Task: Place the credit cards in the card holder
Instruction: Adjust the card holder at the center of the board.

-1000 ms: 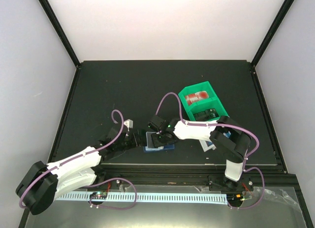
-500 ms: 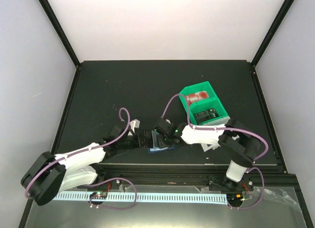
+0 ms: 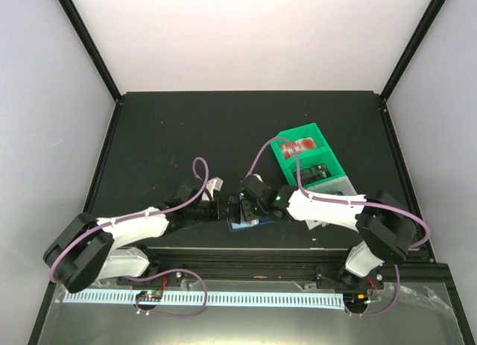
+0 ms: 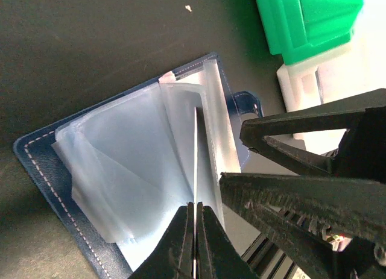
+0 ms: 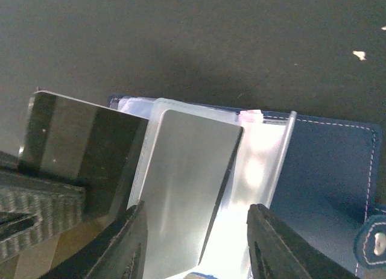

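Note:
The navy card holder [image 3: 243,225] lies open near the table's front edge, its clear pockets [image 4: 139,146] fanned up. My left gripper [image 4: 196,210] is shut on one thin credit card, seen edge-on and held upright. That grey, shiny card [image 5: 187,182] rests partly inside a clear pocket. My right gripper [image 5: 198,210] stands open with one finger on each side of that card, neither touching it. In the top view both grippers [image 3: 227,209] [image 3: 244,206] meet over the holder. The holder's snap tab [image 5: 374,243] lies to the right.
A green bin [image 3: 302,162] stands behind the right arm, with red-and-white cards [image 3: 302,145] in its far compartment. A white bin [image 4: 307,80] sits next to it, partly under the right arm. The table's front edge runs just below the holder.
My right gripper has opened and my left one holds the card, which is partly in the pocket. The left arm has reached further right, still shut on the card.

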Available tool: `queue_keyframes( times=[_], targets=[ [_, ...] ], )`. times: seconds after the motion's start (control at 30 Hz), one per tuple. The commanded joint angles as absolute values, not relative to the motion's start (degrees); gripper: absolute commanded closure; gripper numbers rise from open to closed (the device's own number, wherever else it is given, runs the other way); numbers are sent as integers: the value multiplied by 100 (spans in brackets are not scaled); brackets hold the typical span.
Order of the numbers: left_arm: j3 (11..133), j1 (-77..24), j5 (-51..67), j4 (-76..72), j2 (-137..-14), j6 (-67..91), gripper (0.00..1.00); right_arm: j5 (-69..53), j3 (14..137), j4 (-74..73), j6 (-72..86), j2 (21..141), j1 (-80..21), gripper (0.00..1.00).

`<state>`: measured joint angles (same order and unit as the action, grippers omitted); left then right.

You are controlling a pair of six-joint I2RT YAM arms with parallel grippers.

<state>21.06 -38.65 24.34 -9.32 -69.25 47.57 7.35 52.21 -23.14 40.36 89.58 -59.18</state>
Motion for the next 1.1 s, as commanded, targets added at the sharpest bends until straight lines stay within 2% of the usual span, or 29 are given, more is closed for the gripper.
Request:
queue_keyframes(
  times=[0.0,0.4,0.87,1.07],
  targets=[
    [2338,-3961,2647,-1237,-7181,4619,98,673,5353,-2346,3674,9019,-5978,51],
    [2467,-4041,2651,-1238,-7296,4588,98,87,5397,-2439,3473,9011,-6020,35],
    [2443,-4138,2573,-1099,-7288,4598,99,57,5452,-2454,3625,9010,-6021,26],
    [2434,-4166,2582,-1106,-7275,4580,98,457,5474,-2715,3759,9141,-6020,26]
  ],
)
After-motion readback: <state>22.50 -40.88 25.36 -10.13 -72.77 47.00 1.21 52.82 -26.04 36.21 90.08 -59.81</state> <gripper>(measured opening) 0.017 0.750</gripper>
